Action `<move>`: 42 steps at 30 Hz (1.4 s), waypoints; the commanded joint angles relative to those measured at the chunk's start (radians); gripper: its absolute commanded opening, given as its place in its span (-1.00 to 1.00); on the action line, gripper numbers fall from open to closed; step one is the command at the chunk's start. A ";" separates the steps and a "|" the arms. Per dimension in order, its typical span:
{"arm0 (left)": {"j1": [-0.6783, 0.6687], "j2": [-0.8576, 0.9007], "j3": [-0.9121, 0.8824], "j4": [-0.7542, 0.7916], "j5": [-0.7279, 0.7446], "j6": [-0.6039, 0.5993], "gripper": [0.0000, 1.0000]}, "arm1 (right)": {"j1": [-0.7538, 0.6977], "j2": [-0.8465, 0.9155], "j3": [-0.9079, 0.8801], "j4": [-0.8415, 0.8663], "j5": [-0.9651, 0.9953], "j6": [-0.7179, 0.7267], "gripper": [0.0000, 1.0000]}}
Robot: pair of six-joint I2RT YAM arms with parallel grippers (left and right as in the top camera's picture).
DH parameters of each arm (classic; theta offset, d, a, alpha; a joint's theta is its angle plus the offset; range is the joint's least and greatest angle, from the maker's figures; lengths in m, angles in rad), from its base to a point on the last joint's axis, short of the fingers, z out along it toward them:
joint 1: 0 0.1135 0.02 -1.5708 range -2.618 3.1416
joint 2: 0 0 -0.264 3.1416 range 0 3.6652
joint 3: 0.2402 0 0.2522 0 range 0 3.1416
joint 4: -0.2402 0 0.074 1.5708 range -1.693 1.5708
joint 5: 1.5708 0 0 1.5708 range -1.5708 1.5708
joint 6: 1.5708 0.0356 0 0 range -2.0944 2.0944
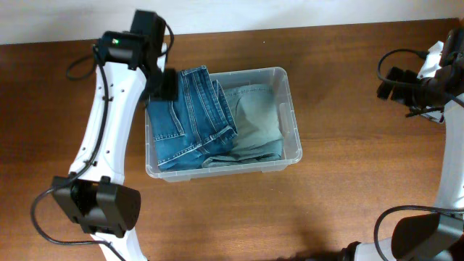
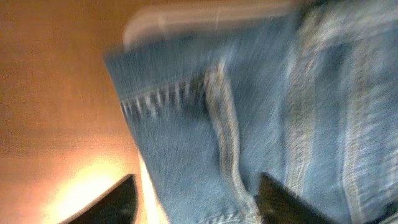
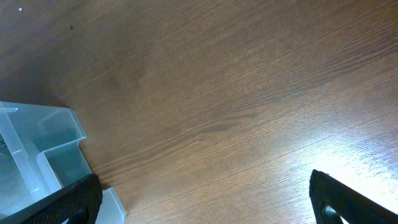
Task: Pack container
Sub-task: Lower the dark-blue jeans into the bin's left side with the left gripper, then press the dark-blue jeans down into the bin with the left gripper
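Note:
The clear plastic container stands mid-table. It holds folded dark blue jeans on its left side and a paler denim piece on its right. My left gripper hovers at the container's far left corner, over the jeans. In the blurred left wrist view its fingers are spread apart with the jeans filling the space between them, and the container rim runs along the top. My right gripper is off to the far right. It is open and empty over bare wood, with a container corner at the left.
The wooden table surrounds the container. The left arm's base stands at the front left and the right arm's base at the front right. The table's far edge meets a pale wall.

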 commanded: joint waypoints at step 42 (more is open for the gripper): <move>-0.109 0.206 0.003 0.273 0.055 -0.079 -0.99 | -0.003 -0.007 0.006 0.000 0.001 -0.001 0.97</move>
